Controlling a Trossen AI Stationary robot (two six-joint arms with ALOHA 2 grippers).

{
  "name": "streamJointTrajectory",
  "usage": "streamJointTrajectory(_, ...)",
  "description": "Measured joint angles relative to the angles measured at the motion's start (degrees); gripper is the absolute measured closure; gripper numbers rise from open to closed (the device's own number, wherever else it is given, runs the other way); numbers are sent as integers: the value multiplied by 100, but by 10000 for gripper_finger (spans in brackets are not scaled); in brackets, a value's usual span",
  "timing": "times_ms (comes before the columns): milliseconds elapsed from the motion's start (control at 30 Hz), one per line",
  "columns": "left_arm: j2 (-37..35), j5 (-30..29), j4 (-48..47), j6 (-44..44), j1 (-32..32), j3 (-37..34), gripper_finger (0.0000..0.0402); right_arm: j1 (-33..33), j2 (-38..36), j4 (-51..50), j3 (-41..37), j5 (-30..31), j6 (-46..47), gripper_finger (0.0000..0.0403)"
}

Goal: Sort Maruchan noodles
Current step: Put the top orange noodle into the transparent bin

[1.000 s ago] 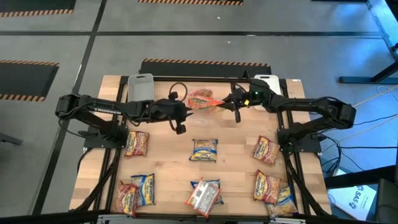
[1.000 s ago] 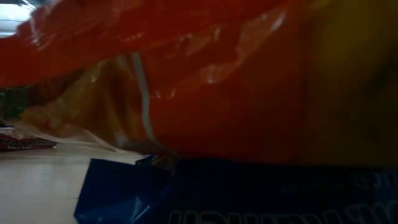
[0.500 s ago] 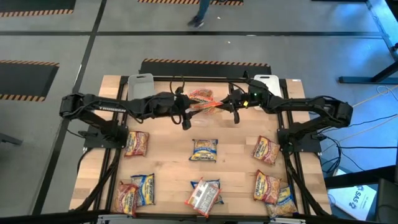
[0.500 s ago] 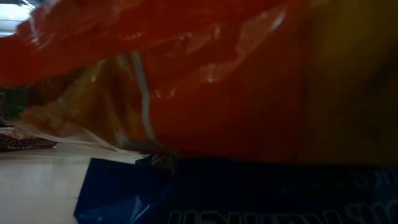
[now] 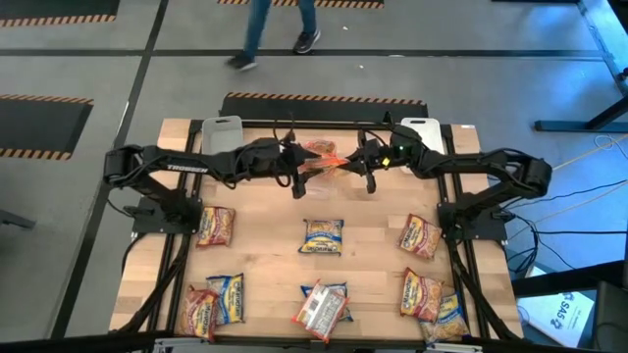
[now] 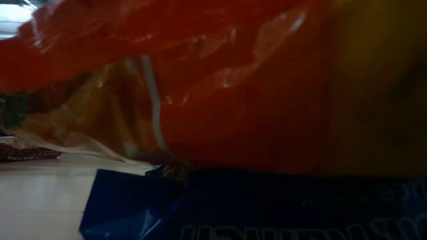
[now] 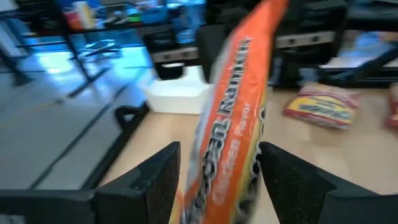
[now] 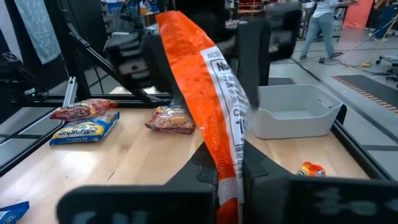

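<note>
A grey floor (image 5: 412, 59) marked with yellow-and-black hazard strips (image 5: 44, 100) is seen around the wooden table (image 5: 265, 240). A person (image 5: 278, 27) is seen walking beyond it.

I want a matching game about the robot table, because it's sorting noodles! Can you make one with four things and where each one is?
Things:
1. orange packet
2. white bin
3. yellow and blue packet
4. person

Places:
A. lying flat in the middle of the table
B. walking on the floor beyond the table
C. held up off the table in the right gripper, with the left gripper close beside it
D. at the table's far edge, on the right arm's side

Pairs: 1-C, 2-D, 3-A, 4-B
</note>
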Motion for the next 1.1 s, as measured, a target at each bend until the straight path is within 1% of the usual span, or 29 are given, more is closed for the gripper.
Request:
streamJointTrajectory(133, 301, 270, 222, -100, 50, -4, 198, 156, 267, -29, 213, -6, -42, 397)
streamJointTrajectory(300, 416, 332, 154, -102, 46, -4, 219, 238, 347, -98, 322, 151, -172, 397)
streamJointTrajectory(367, 416, 331, 150, -100, 33, -4, 237, 233, 345, -106, 324, 147, -166, 397)
streamJointTrajectory(567, 416, 358, 78, -87, 84, -4, 306, 233, 345, -138, 324, 177, -99, 395)
streamJointTrajectory(633, 416, 356, 77, -82, 84, -4, 316, 233, 345, -154, 324, 201, 37, 388)
streamJointTrajectory(700, 416, 349, 42, -83, 84, -4, 319, 233, 345, -164, 324, 209, 270, 377)
streamJointTrajectory(833, 416, 312, -30, -56, 89, -4, 314, 203, 206, -275, 324, 204, 252, 339)
streamJointTrajectory(933, 268, 202, -552, 76, 89, 38, 313, -59, -374, -1032, 325, 58, 47, 303)
streamJointTrajectory(1000, 178, 69, -1034, 243, 89, 270, 316, -306, -896, -1828, 337, 108, -197, 285)
streamJointTrajectory(1100, 80, -199, -2117, 618, 90, 772, 319, -624, -1614, -3067, 335, 274, -520, 267)
